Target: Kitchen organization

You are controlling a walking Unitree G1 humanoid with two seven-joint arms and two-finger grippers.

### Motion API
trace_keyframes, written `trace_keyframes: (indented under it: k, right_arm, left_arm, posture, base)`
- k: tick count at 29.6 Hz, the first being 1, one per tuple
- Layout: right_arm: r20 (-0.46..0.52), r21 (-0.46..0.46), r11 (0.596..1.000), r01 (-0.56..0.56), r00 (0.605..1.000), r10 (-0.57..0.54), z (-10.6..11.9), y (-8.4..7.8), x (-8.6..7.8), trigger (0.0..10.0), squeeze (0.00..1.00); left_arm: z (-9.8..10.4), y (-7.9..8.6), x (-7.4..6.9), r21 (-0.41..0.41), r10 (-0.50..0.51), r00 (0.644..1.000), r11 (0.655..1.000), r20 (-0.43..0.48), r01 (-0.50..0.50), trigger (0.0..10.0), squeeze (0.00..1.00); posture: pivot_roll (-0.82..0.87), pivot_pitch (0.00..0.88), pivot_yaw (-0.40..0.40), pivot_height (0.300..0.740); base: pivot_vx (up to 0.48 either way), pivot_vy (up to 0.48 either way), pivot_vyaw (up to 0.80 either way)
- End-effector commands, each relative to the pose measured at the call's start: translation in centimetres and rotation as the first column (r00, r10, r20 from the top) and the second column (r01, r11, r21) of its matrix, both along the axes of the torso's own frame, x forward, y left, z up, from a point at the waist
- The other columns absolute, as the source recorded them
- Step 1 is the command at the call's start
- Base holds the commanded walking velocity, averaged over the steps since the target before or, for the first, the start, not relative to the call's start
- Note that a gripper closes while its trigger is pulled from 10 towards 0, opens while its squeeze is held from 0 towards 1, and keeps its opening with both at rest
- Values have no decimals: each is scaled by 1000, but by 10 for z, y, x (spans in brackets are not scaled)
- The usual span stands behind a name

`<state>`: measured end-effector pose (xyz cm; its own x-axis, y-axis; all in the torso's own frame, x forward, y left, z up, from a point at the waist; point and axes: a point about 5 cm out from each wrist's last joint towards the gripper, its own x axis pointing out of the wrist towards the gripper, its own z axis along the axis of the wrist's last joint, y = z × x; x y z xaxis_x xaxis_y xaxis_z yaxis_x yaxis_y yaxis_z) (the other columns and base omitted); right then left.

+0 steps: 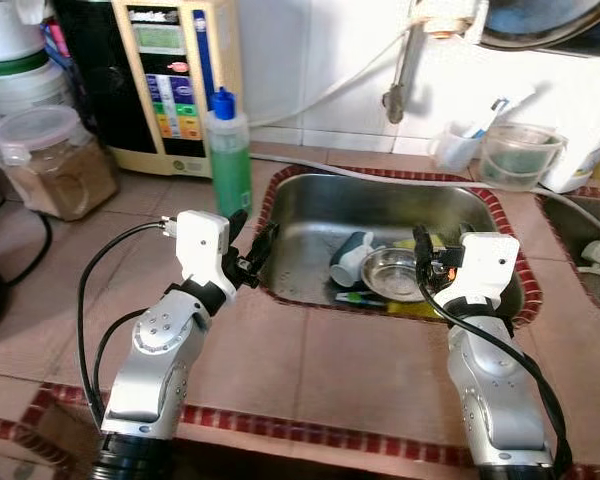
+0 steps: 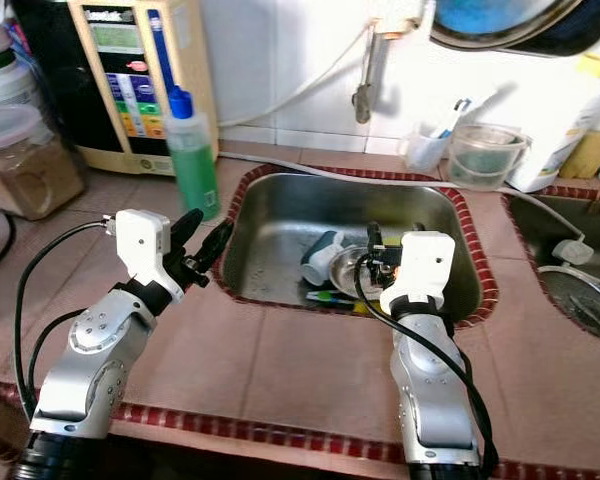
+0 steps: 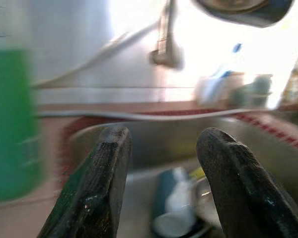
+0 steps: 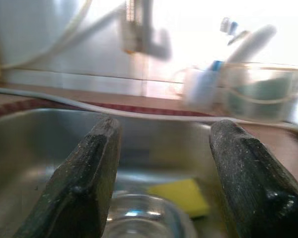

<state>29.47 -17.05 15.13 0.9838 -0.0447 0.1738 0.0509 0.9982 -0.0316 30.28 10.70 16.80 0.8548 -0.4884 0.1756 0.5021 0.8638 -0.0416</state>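
Green bottle (image 1: pixel 229 150) with blue cap, yellow sponge (image 4: pixel 181 196), steel-grey sink (image 1: pixel 315 215).

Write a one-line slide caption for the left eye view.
Both open grippers, left and right, poised at the steel sink holding a small bowl, green soap bottle beside it.

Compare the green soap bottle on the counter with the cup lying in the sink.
The green soap bottle stands upright on the tiled counter left of the sink; the cup lies on its side inside the basin, against a small metal bowl. The bottle is tall, slim, green with a blue cap; the cup is short, pale with a bluish side. Both sit ahead of the left gripper, whose jaws stand open.
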Motion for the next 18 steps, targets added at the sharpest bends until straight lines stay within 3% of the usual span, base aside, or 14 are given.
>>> trace_keyframes:
  k: [1,18]
  right_arm:
    - [9,3,1000,-6,1000,6,3,3,0,10000,0]
    - [7,2,1000,-9,1000,9,4,3,0,10000,0]
  left_arm:
    - [6,6,1,7,11,1000,1000,16,-12,10000,0]
    - [7,4,0,3,4,1000,1000,13,-4,10000,0]
  posture:
    - [-103,36,4,703]
    - [-103,41,4,703]
  base:
    - [0,-450,0]
    - [0,-440,0]
